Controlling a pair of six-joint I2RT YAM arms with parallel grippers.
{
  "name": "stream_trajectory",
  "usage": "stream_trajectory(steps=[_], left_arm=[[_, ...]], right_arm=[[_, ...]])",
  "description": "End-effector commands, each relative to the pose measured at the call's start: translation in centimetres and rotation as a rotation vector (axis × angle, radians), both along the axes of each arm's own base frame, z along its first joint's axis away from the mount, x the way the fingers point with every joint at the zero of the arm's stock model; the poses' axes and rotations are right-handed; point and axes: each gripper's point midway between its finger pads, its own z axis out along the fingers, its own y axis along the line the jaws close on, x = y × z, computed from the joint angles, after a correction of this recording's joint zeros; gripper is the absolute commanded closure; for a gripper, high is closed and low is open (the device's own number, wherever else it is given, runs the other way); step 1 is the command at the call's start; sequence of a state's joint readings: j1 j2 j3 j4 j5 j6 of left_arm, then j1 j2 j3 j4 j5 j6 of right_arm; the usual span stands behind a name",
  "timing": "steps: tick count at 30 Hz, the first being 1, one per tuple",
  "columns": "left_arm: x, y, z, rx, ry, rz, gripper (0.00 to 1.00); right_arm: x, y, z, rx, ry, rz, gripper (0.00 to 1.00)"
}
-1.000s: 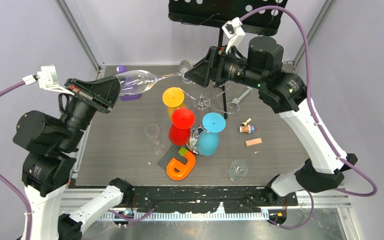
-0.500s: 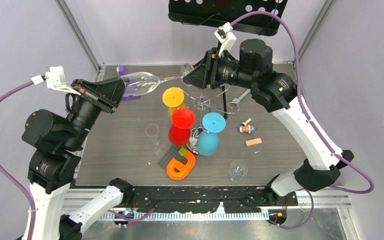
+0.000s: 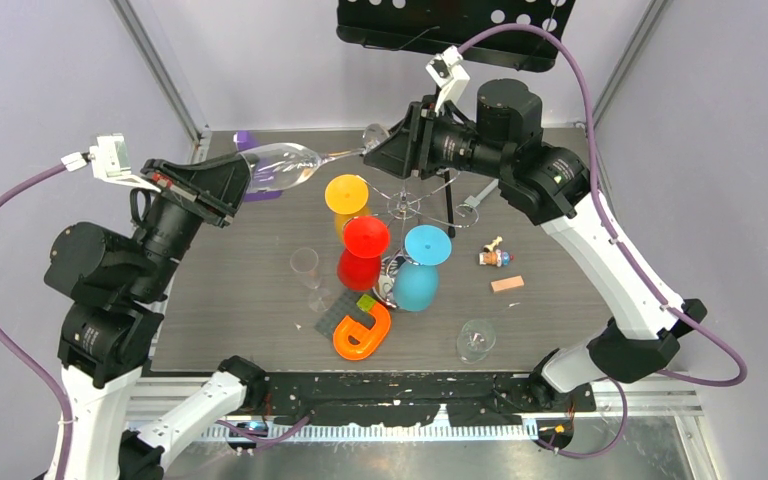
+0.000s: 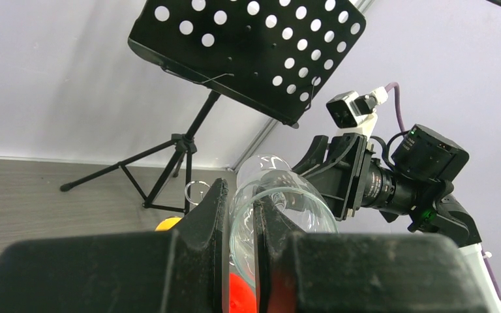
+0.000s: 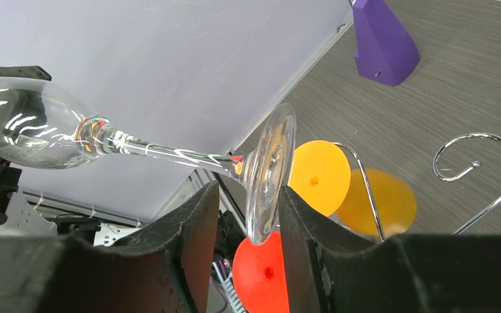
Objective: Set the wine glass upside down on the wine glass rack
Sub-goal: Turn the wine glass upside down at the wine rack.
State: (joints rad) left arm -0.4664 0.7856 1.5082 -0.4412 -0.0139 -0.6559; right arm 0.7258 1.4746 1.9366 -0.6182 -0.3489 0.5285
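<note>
Left end effector (image 4: pixel 242 195) with black fingers (image 4: pixel 202 228) closed on the clear wine glass (image 4: pixel 293 202) bowl, right arm (image 4: pixel 424 169) just beyond it, black perforated music stand (image 4: pixel 248 52) on tripod, grey counter (image 4: pixel 39 189)

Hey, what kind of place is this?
Probably a robotics lab test cell: a left arm and right arm bolted to a table, bare walls, and mismatched props like a red goblet and a music stand.
</note>
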Motion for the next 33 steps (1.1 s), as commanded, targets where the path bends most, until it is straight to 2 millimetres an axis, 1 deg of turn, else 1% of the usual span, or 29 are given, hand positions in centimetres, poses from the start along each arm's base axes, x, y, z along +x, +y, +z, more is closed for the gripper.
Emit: stream_trajectory(steps=[1,2,3,5,6,7,8,9,10,11,12,13,14,19,22,26,28,29,30,33], left_arm=[[-1.6,0.5,3.8,-0.087,-0.128,-0.018,1.0],[-1.6,0.5,3.8,-0.087,-0.128,-0.018,1.0],[-1.8,0.1,3.7,-0.078,-0.13,-0.042,1.0],[-1.8,0.0,3.6,-0.077,-0.129,-0.048,1.0],[-1.7,-0.1,3.5,-0.077,-0.126,-0.051,1.0],[-1.7,-0.1,3.5,-0.078,-0.127,-0.053,1.0],[-1.7,-0.2,3.5,-0.078,-0.127,-0.056,1.0],[-1.7,-0.2,3.5,-0.078,-0.128,-0.058,1.0],[-1.8,-0.2,3.5,-0.079,-0.129,-0.06,0.98],[-1.8,-0.2,3.5,-0.08,-0.131,-0.062,0.96],[-2.0,-0.2,3.5,-0.082,-0.134,-0.063,0.94],[-2.0,-0.2,3.4,-0.083,-0.134,-0.064,0.92],[-2.0,-0.2,3.4,-0.083,-0.136,-0.064,0.9],[-2.3,-0.1,3.0,-0.088,-0.138,-0.067,0.74],[-2.6,0.0,2.9,-0.09,-0.143,-0.068,0.62],[-3.0,0.2,2.9,-0.09,-0.154,-0.067,0.58],[-3.2,0.3,2.9,-0.091,-0.156,-0.067,0.57],[-3.3,0.4,2.9,-0.091,-0.158,-0.068,0.56],[-3.3,0.4,2.8,-0.09,-0.157,-0.067,0.56],[-3.5,0.5,2.6,-0.093,-0.158,-0.068,0.55]], right_arm=[[-0.3,-0.4,2.4,0.058,-0.079,-0.011,0.54],[-0.2,-0.5,2.6,0.061,-0.087,-0.017,0.55],[-0.2,-0.5,2.5,0.059,-0.089,-0.017,0.56],[-0.1,-0.5,2.5,0.059,-0.097,-0.02,0.6],[-0.2,-0.5,2.5,0.059,-0.1,-0.017,0.68],[-0.1,-0.5,2.6,0.063,-0.108,-0.015,0.72],[-0.1,-0.4,2.4,0.062,-0.109,-0.014,0.8],[-0.3,-0.5,2.8,0.072,-0.124,-0.014,0.83],[-0.1,-0.5,2.5,0.069,-0.121,-0.022,0.88],[-0.2,-0.8,3.0,0.081,-0.135,-0.029,0.89],[0.1,-0.8,2.6,0.076,-0.132,-0.04,0.91],[0.0,-1.0,2.9,0.086,-0.143,-0.045,0.93],[0.1,-1.1,2.8,0.084,-0.143,-0.054,0.94],[0.0,-2.0,3.6,0.098,-0.16,-0.09,0.95],[0.2,-2.8,3.9,0.099,-0.168,-0.13,0.95],[0.7,-5.0,4.5,0.108,-0.182,-0.22,0.95],[0.6,-6.3,5.2,0.118,-0.2,-0.256,0.95],[0.8,-6.8,5.0,0.114,-0.201,-0.275,0.95],[0.8,-7.5,5.4,0.119,-0.213,-0.293,0.95],[1.0,-9.0,5.5,0.114,-0.232,-0.338,0.95]])
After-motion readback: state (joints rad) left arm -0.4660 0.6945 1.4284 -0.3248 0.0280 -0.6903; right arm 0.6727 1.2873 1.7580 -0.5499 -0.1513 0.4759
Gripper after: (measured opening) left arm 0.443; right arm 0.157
